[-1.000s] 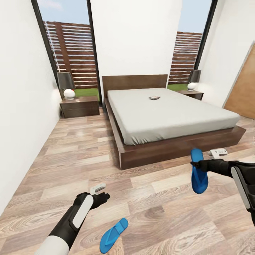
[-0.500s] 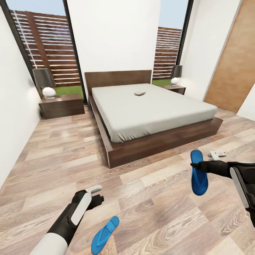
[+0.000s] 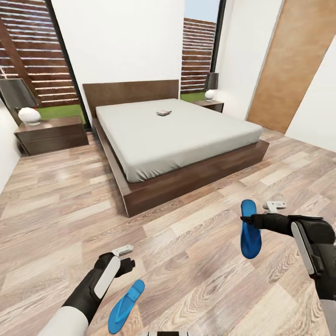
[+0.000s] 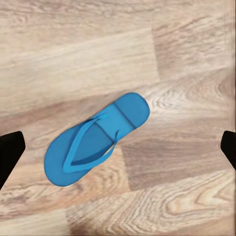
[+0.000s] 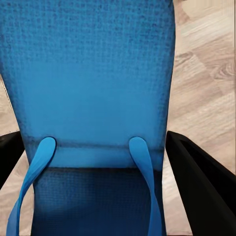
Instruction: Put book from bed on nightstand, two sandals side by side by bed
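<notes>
With the right gripper (image 3: 246, 219) clenched on 1 sandal (image 3: 250, 229), carry it level toward the bed (image 3: 186, 175), setting it flat alongside; the left gripper (image 3: 127, 258) hangs released above the other sandal (image 3: 124, 306).

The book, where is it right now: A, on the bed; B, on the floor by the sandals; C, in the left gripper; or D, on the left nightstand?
A: the book lies on the bed, on the mattress near the headboard.
</notes>
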You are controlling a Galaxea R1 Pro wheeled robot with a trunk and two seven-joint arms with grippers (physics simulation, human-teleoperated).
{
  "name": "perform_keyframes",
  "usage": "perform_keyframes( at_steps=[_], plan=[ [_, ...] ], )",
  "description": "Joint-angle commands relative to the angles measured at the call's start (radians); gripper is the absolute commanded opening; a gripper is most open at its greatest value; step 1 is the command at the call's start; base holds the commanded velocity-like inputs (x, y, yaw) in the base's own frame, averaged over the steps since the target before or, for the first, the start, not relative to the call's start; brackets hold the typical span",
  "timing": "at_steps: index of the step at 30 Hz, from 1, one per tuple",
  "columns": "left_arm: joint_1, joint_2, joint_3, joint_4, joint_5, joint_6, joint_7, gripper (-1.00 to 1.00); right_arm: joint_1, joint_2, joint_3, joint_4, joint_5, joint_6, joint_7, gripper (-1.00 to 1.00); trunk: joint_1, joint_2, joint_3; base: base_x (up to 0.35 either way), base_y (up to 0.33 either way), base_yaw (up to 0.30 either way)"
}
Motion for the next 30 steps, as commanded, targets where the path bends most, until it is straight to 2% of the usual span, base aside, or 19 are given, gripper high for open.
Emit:
perform_keyframes(
  at_steps=[1,2,5,6,11,12,21,30],
  plan=[
    [0.000,0.000,0.004,-0.001,0.010,-0.002,0.008,1.00,-0.001,0.007,0.000,0.000,-0.002,0.005,0.000,-1.00,0.000,-0.001,-0.005,0.000,0.000,-0.270],
    [0.000,0.000,0.012,0.000,0.010,-0.005,0.006,1.00,-0.001,0.012,0.000,0.001,-0.002,0.005,0.000,-1.00,0.001,-0.001,-0.009,0.000,0.000,-0.270],
    [-0.001,-0.001,0.067,0.002,0.011,-0.028,0.002,1.00,-0.001,0.025,0.002,0.001,0.000,0.005,0.000,-1.00,0.002,-0.002,-0.020,0.000,0.000,-0.270],
    [0.000,0.000,0.098,0.002,0.011,-0.039,0.001,1.00,-0.001,0.029,0.002,0.001,0.001,0.005,-0.001,-1.00,0.002,-0.002,-0.024,0.000,0.000,-0.270],
    [0.003,0.003,0.153,0.002,0.009,-0.056,0.002,1.00,-0.001,0.038,0.004,0.000,0.000,0.005,-0.001,-1.00,0.004,-0.003,-0.036,0.000,0.000,-0.270],
    [0.008,0.006,0.177,-0.002,0.007,-0.062,0.001,1.00,0.001,0.048,0.007,-0.006,0.000,0.005,-0.001,-1.00,0.004,-0.003,-0.036,0.000,0.000,-0.270],
    [0.016,0.011,0.180,0.008,-0.002,-0.065,0.000,1.00,0.002,0.056,0.007,-0.009,0.003,0.005,-0.001,-1.00,0.004,-0.003,-0.036,0.000,0.037,-0.270],
    [0.016,0.011,0.181,0.011,0.000,-0.066,-0.001,1.00,0.002,0.057,0.006,-0.010,0.003,0.005,-0.001,-1.00,0.004,-0.003,-0.036,0.000,0.269,-0.270]
  ],
)
